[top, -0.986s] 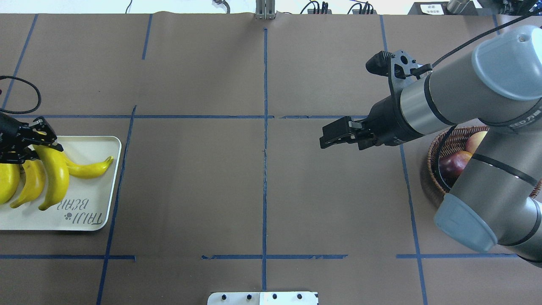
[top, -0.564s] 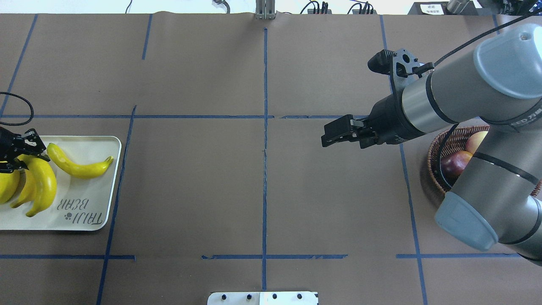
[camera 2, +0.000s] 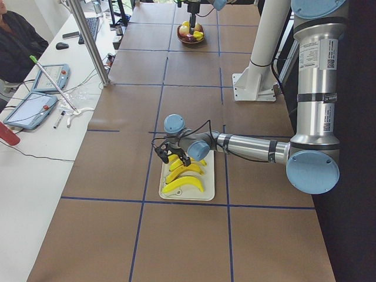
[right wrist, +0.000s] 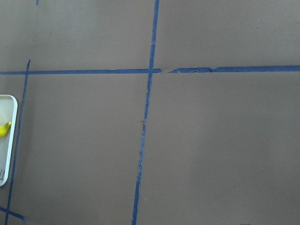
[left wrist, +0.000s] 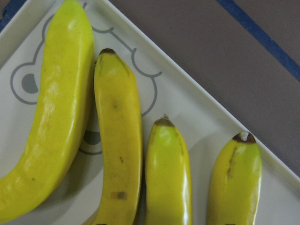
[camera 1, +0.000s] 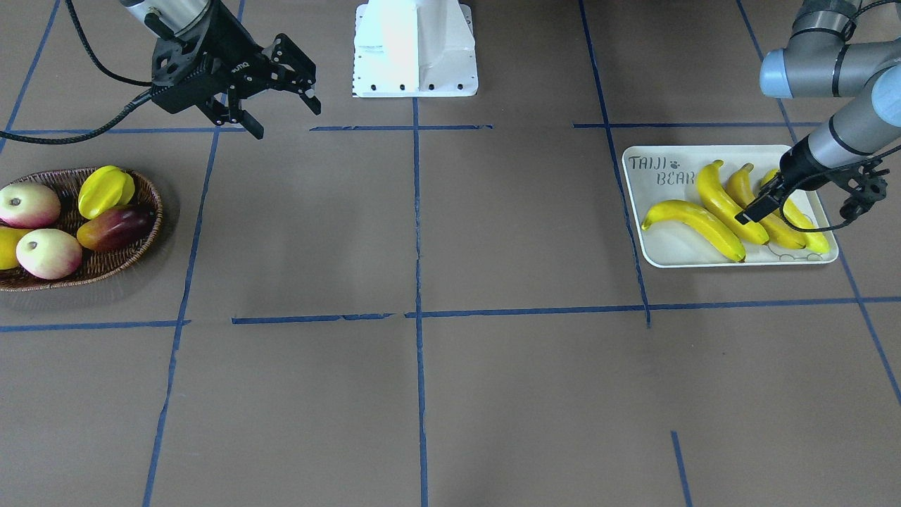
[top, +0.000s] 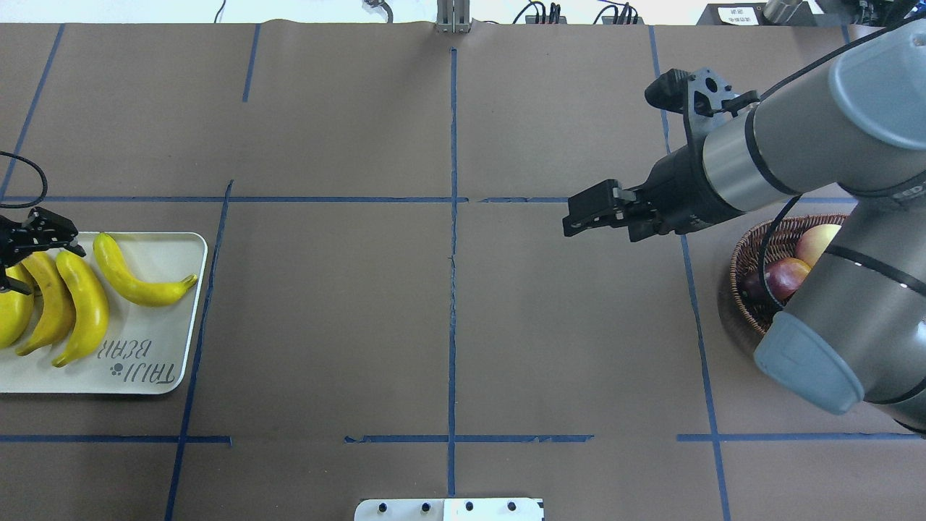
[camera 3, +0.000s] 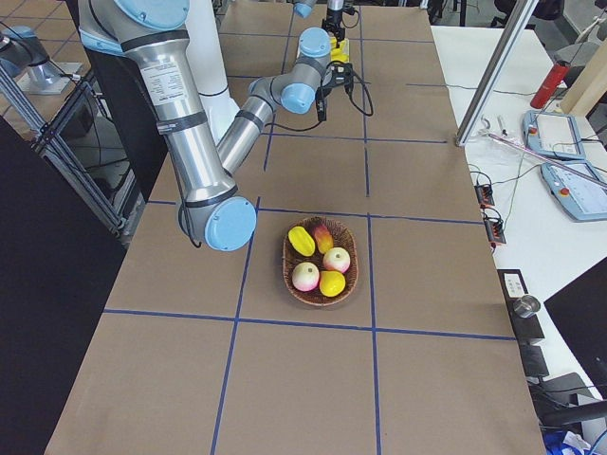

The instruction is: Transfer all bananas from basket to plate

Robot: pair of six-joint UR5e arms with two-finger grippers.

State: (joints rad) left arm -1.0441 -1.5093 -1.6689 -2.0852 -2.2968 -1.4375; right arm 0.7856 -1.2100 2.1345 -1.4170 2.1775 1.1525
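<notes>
Four yellow bananas lie side by side on the off-white plate point(top: 148, 329): banana point(top: 137, 281), banana point(top: 83, 304), banana point(top: 47, 304) and banana point(top: 9, 315) at the view's edge. The front view shows the plate point(camera 1: 669, 246) and bananas point(camera 1: 693, 225) too. My left gripper point(top: 45, 268) hovers open over their far ends, holding nothing. The left wrist view shows the banana point(left wrist: 117, 136) ends resting on the plate point(left wrist: 197, 108). My right gripper point(camera 1: 285, 118) hangs open and empty above bare table, left of the wicker basket point(top: 739, 250). I see no banana in the basket point(camera 1: 105, 264).
The basket holds pink-cream apples point(camera 1: 48, 252), a star fruit point(camera 1: 105, 190) and a dark red fruit point(camera 1: 112, 227). The robot's white base point(camera 1: 415, 49) stands at the table's edge. Blue tape lines cross the brown table. A person sits by tablets in the left side view.
My left gripper lowered the banana it held onto the plate between the others and let it go. My right arm drifted slightly right and away from the plate.
</notes>
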